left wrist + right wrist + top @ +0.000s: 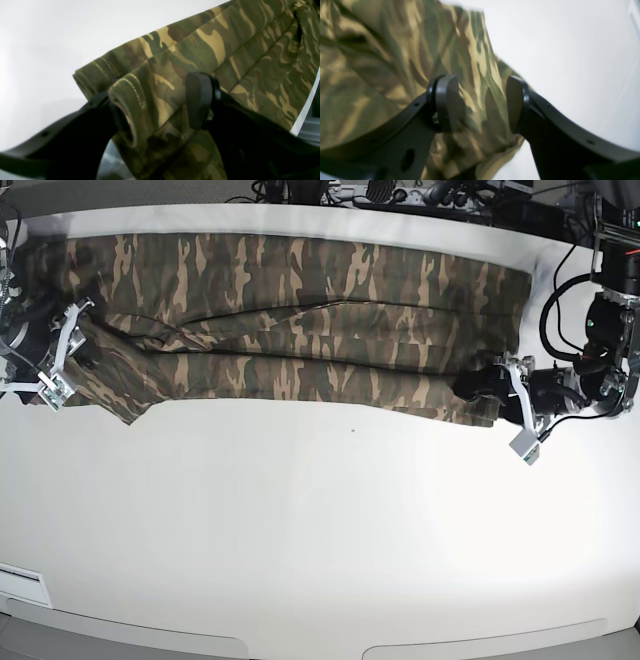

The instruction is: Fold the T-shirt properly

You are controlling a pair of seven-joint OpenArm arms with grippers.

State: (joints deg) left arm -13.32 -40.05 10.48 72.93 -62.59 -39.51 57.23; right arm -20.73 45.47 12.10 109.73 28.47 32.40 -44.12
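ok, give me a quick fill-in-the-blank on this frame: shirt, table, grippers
1. The T-shirt has a ____ print.
2. It lies on a ____ table.
3. In the wrist views the jaws of the left gripper and the right gripper stand ____.
4. In the base view the shirt lies along the table's ____ edge.

Missing: camouflage; white; open; far

T-shirt (300, 310) spread across table (320, 530) far side (one tool at each end).
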